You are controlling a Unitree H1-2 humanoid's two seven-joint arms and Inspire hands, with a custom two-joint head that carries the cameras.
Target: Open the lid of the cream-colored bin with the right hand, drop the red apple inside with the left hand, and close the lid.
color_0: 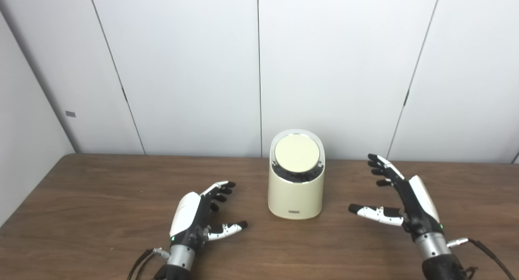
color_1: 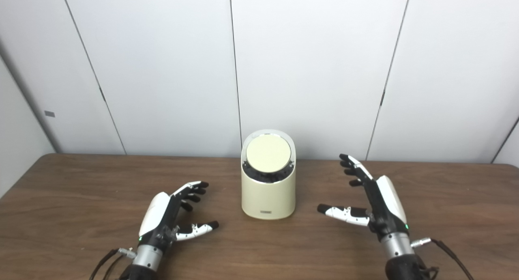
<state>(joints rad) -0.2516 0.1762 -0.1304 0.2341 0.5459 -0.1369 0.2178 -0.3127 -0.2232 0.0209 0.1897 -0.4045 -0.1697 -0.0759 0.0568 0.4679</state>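
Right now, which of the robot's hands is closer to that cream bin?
Left, though only slightly. The left hand hovers just left of the cream bin, fingers apart and empty. The right hand is open too, a bit farther off on the bin's right.

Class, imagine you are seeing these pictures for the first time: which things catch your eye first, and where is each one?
The cream bin stands alone at the middle of the brown table, its round lid shut and tilted toward the camera. On either side of it an open hand waits, apart from the bin: the left hand low by the table, the right hand with fingers spread. No apple is in view.
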